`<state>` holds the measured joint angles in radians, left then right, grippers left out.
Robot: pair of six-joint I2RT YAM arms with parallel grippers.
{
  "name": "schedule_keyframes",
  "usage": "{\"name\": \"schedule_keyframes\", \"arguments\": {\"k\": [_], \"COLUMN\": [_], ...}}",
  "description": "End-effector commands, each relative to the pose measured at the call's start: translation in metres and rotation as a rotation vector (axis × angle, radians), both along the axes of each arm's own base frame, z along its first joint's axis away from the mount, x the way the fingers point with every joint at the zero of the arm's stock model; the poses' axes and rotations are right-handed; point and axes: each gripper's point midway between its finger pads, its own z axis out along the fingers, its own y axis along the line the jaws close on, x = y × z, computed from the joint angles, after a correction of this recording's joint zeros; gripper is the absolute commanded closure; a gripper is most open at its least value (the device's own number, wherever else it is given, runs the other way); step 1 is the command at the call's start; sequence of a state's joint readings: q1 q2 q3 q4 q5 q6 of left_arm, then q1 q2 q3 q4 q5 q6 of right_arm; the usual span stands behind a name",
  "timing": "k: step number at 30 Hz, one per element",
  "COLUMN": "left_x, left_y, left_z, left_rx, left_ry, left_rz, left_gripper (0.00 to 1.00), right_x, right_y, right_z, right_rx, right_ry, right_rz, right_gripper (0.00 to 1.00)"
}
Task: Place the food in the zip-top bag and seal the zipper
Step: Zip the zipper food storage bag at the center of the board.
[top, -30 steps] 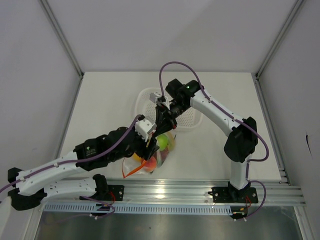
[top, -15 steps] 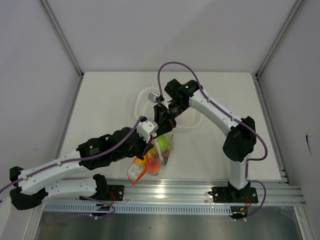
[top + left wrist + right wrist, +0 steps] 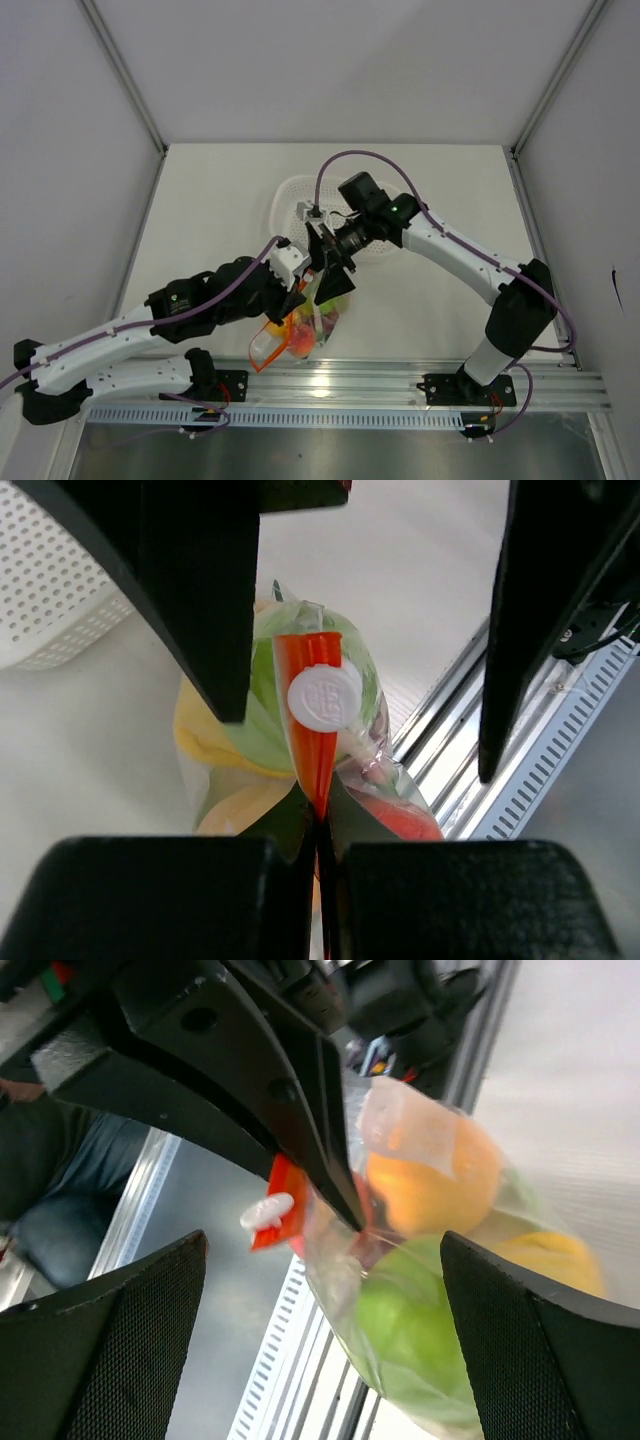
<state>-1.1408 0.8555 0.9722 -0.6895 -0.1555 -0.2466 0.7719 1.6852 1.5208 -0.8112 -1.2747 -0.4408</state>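
Sealing step. Left fingers [image 3: 160, 900] pinch zipper [image 3: 310, 755]; right fingers [image 3: 190, 580] spread astride bag [image 3: 365, 680]. Next, likely: close on slider [image 3: 325, 697], draw along.

Basket [image 3: 50, 600] runs off the left wrist view's edge. Food [image 3: 430, 1185] in the zip-top bag [image 3: 335, 1260] is clear enough to tell the pieces apart.

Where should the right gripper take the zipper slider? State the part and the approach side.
Pinch the white slider across its width, probably coming from the end opposite the left gripper, which is shut on the zipper just behind it. The slider sticks out from the flat strip, and the open right gripper straddles it.
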Motion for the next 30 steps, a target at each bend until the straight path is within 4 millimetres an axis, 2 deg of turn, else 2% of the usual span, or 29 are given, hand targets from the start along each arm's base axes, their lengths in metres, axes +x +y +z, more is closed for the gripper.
{"name": "schedule_keyframes", "arguments": {"k": [1, 3, 4, 6, 7, 9, 12, 13, 15, 16, 21, 23, 25, 27, 28, 30], "left_x": [-0.006, -0.010, -0.010, -0.018, -0.017, -0.022, -0.025, -0.030, -0.031, -0.032, -0.035, -0.035, -0.034, -0.036, -0.034, -0.032], "left_y": [-0.007, -0.007, -0.007, -0.009, -0.008, -0.010, -0.011, -0.013, -0.014, -0.014, -0.013, -0.012, -0.010, -0.010, -0.009, -0.008], "left_z": [0.018, 0.020, 0.021, 0.023, 0.023, 0.025, 0.026, 0.028, 0.028, 0.028, 0.029, 0.030, 0.030, 0.030, 0.030, 0.029], "left_rx": [-0.111, -0.129, -0.136, -0.154, -0.161, -0.175, -0.187, -0.198, -0.209, -0.211, -0.225, -0.234, -0.237, -0.242, -0.242, -0.240], "left_ry": [0.000, 0.011, 0.014, 0.032, 0.037, 0.051, 0.067, 0.075, 0.078, 0.086, 0.106, 0.113, 0.118, 0.127, 0.132, 0.133], "left_rz": [-0.037, -0.065, -0.067, -0.114, -0.114, -0.141, -0.167, -0.195, -0.208, -0.215, -0.238, -0.245, -0.241, -0.251, -0.247, -0.232], "left_gripper": [0.99, 0.99, 0.99, 0.99, 0.99, 0.99, 0.99, 0.99, 0.99, 0.99, 0.99, 1.00, 1.00, 0.99, 0.99, 0.99], "right_x": [0.036, 0.051, 0.051, 0.056, 0.054, 0.049, 0.033, 0.030, 0.019, 0.015, -0.010, -0.019, -0.024, -0.030, -0.031, -0.035], "right_y": [0.008, 0.008, 0.007, 0.008, 0.008, 0.011, 0.013, 0.013, 0.012, 0.011, 0.011, 0.009, 0.007, 0.005, 0.005, 0.005], "right_z": [0.032, 0.030, 0.025, 0.031, 0.026, 0.030, 0.023, 0.025, 0.023, 0.024, 0.029, 0.031, 0.030, 0.031, 0.029, 0.029], "right_rx": [0.082, 0.064, 0.056, 0.075, 0.072, 0.086, 0.078, 0.085, 0.090, 0.095, 0.116, 0.126, 0.123, 0.133, 0.128, 0.126], "right_ry": [-0.099, -0.147, -0.150, -0.172, -0.164, -0.188, -0.190, -0.192, -0.163, -0.147, -0.109, -0.099, -0.078, -0.062, -0.052, -0.047], "right_rz": [-0.177, -0.257, -0.268, -0.303, -0.308, -0.316, -0.271, -0.266, -0.226, -0.208, -0.131, -0.096, -0.078, -0.050, -0.044, -0.038], "right_gripper": [0.01, 0.01, 0.01, 0.01, 0.01, 0.00, 0.00, 0.03, 0.11, 0.20, 0.38, 0.49, 0.67, 0.75, 0.87, 0.99]}}
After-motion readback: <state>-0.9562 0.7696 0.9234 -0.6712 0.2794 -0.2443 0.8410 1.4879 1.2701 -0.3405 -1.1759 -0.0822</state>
